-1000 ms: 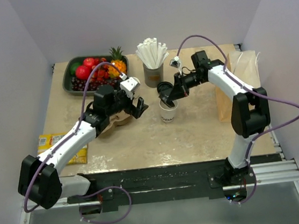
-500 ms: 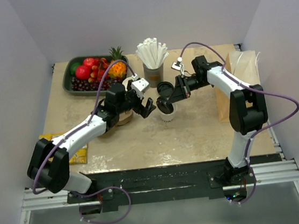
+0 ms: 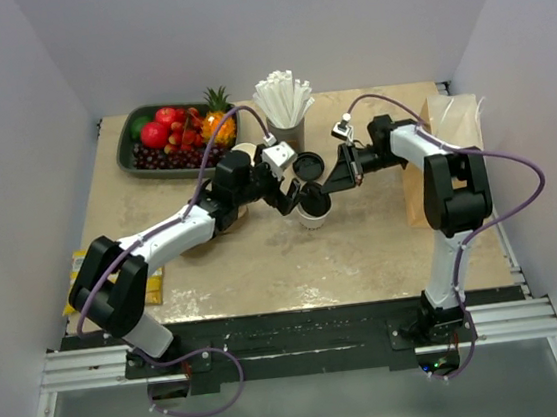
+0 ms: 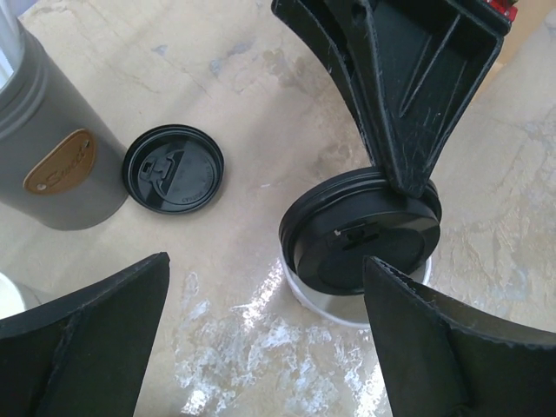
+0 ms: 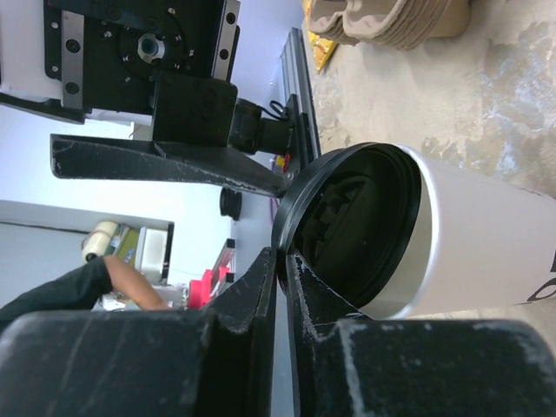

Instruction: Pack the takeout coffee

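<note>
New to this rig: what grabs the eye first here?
The right pincer pinching the rim of the black lid on the white cup at mid-table. The left pincer hangs wide open just beside it, and a spare lid lies flat by the grey straw cup.

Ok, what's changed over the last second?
The left end effector swung right from the carrier and now hovers open by the white cup. The right end effector tilted the black lid over the cup, still pinching its rim. Cup, straw holder and fruit tray stayed put.

Two black lids (image 4: pixel 173 169) (image 4: pixel 360 239), one white cup (image 4: pixel 347 313)
</note>
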`<state>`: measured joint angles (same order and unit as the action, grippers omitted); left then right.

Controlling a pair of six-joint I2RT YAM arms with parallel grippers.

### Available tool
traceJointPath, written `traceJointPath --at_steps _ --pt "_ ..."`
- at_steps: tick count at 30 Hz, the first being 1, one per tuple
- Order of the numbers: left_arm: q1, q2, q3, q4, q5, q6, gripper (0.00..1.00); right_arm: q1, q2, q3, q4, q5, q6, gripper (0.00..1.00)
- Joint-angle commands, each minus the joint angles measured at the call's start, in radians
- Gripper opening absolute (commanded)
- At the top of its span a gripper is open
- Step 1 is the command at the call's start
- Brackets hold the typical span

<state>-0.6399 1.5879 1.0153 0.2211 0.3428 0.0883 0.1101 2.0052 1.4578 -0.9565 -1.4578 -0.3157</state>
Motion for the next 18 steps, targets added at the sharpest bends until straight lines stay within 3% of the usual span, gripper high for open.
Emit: traceJointPath --at_steps 1,5,18 --pt "-0.02 0.018 0.055 0.087 0.005 -0.016 0.96 -0.009 0.006 0.03 -0.06 -0.033 -0.048 0.13" --pt "-0.029 0.037 0.066 0.092 0.004 -0.019 0.96 -0.013 0.013 0.044 -0.073 -0.016 -0.057 0.24" --pt "-0.037 0.067 0.086 0.109 0.027 -0.024 0.96 -0.027 0.017 0.047 -0.073 0.03 -0.063 0.29"
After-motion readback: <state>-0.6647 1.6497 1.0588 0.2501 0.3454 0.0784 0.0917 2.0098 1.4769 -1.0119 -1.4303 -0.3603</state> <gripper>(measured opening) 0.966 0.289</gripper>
